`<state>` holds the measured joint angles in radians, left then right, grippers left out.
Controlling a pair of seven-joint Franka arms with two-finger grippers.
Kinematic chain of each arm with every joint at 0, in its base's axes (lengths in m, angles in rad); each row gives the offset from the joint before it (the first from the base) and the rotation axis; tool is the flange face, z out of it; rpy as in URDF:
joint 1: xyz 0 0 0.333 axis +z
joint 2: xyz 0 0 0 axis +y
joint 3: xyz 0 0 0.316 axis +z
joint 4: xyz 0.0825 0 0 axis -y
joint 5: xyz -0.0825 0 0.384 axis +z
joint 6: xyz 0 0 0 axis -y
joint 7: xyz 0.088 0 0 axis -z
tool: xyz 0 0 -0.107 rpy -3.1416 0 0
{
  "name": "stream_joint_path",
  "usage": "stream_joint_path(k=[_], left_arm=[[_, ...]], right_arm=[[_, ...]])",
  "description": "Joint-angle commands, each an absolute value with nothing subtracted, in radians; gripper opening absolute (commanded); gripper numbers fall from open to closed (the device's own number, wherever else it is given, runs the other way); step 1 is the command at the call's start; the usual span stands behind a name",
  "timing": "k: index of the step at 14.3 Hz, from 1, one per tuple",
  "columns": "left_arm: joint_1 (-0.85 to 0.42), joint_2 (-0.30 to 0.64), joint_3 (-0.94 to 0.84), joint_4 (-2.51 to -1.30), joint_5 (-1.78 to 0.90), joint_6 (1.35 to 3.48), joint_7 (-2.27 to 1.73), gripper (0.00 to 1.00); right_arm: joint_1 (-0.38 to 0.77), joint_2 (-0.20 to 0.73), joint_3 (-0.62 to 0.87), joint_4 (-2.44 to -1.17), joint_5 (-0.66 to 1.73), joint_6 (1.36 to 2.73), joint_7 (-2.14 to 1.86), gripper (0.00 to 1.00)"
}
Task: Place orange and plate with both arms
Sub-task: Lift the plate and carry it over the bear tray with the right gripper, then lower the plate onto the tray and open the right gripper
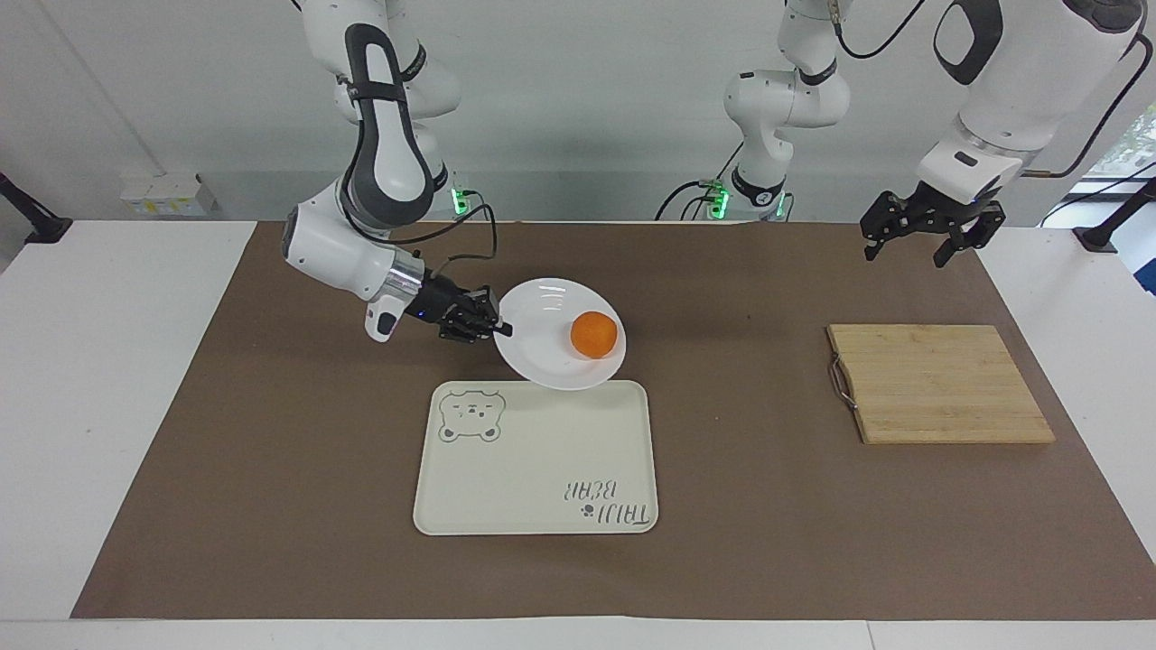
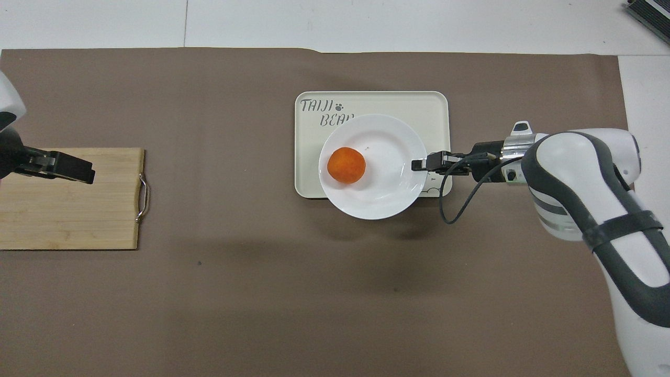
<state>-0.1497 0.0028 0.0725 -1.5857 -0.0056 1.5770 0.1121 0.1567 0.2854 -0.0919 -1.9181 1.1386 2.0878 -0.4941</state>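
The white plate (image 1: 542,348) (image 2: 387,188) hangs in the air, tilted a little, with the orange (image 1: 593,334) (image 2: 346,165) resting in it. My right gripper (image 1: 499,327) (image 2: 417,165) is shut on the plate's rim at the right arm's end. From above the plate covers the robots' end of the cream bear tray (image 1: 542,469) (image 2: 424,107); in the facing view it hangs over the tray's far edge. My left gripper (image 1: 912,246) (image 2: 78,173) waits open, up in the air over the wooden cutting board (image 1: 939,384) (image 2: 68,209).
The cutting board with its metal handle (image 1: 840,384) lies toward the left arm's end of the brown mat (image 1: 271,451). A black cable (image 2: 455,204) loops from the right wrist.
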Motion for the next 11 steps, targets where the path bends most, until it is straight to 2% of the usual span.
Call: stream_joint_path(k=[1, 6, 11], left_arm=[[-0.137, -0.012, 0.063, -1.595, 0.000, 1.577, 0.104, 1.00], [-0.137, -0.012, 0.063, -1.595, 0.000, 1.577, 0.103, 1.00], [-0.137, -0.012, 0.063, -1.595, 0.000, 1.577, 0.103, 1.00]], right_arm=[[0.140, 0.414, -0.087, -1.789, 1.242, 2.057, -0.499, 0.00], [0.143, 0.504, -0.086, -1.723, 1.253, 2.057, -0.502, 0.00], [0.138, 0.535, -0.087, -1.723, 1.178, 2.060, -0.552, 0.00]])
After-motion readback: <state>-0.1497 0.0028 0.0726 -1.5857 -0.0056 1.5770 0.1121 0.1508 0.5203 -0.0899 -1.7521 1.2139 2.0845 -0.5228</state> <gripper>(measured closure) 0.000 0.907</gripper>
